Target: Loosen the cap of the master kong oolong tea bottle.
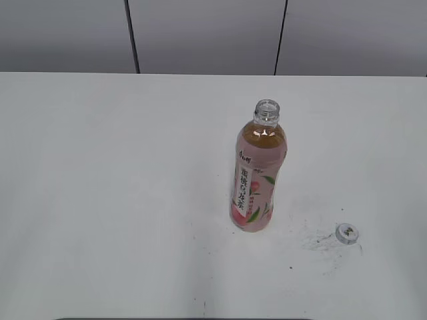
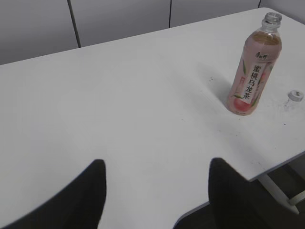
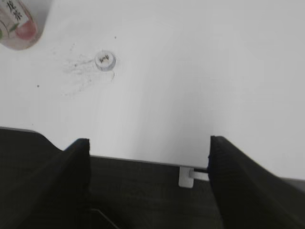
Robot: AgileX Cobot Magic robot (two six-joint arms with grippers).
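The master kong oolong tea bottle [image 1: 257,175] stands upright on the white table, right of centre, with its neck open and no cap on it. It also shows in the left wrist view [image 2: 253,67], and its base shows in the right wrist view [image 3: 19,26]. The cap [image 1: 347,233] lies on the table to the bottle's right, top side up; it also shows in the left wrist view [image 2: 295,95] and the right wrist view [image 3: 105,60]. My left gripper [image 2: 155,164] is open and empty, far from the bottle. My right gripper [image 3: 148,143] is open and empty over the table's near edge.
The white table [image 1: 120,187] ends at a grey panelled wall behind. Scuff marks [image 1: 317,241] lie on the table next to the cap. The table's near edge [image 3: 143,160] and a small white bracket [image 3: 187,177] show in the right wrist view.
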